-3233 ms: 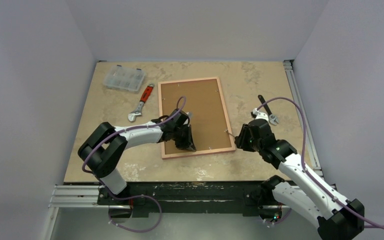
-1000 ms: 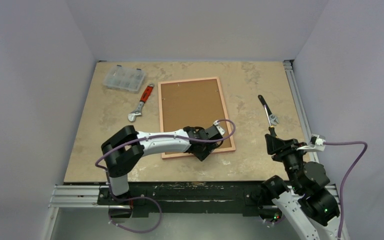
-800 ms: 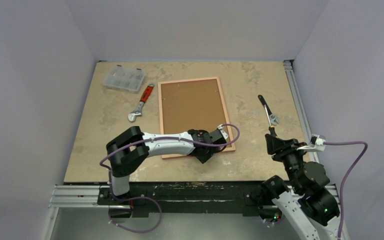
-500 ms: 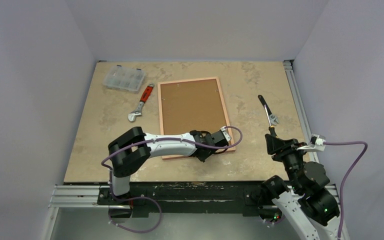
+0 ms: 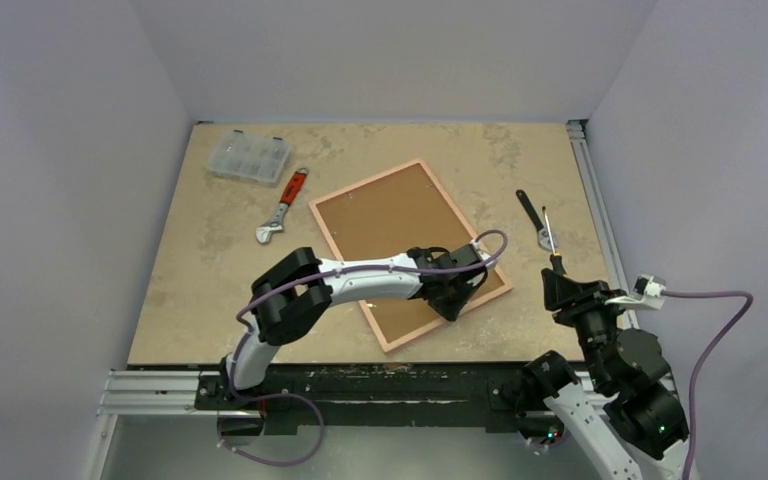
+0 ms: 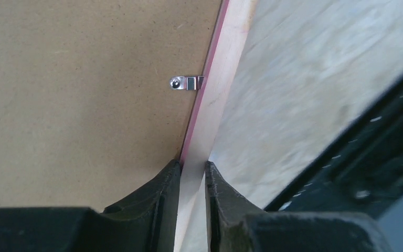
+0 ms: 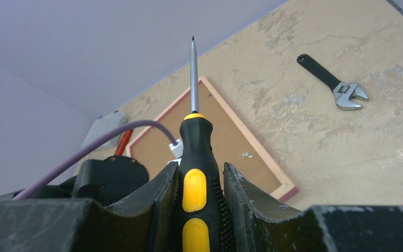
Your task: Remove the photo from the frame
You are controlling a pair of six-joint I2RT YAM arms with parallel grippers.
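Observation:
The frame [image 5: 390,225] lies back side up on the table, brown fibreboard with a pink rim, turned at an angle. My left gripper [image 5: 457,290] is shut on its near rim, about midway along; a small metal clip [image 6: 185,82] sits just ahead of the fingers. The frame also shows in the right wrist view [image 7: 231,142]. My right gripper [image 5: 560,290] is shut on a black and yellow screwdriver [image 7: 195,173], held off the table at the right, its tip pointing away. The photo is hidden under the backing.
A red-handled adjustable wrench [image 5: 282,207] and a clear compartment box [image 5: 249,155] lie at the far left. A black-handled adjustable wrench [image 5: 533,217] lies right of the frame. The table's near edge and metal rail [image 5: 360,380] run just beyond the frame's near corner.
My left gripper has swung the frame counter-clockwise, so its near end has moved right and toward the table's near edge. My right gripper keeps the screwdriver and has raised and turned it.

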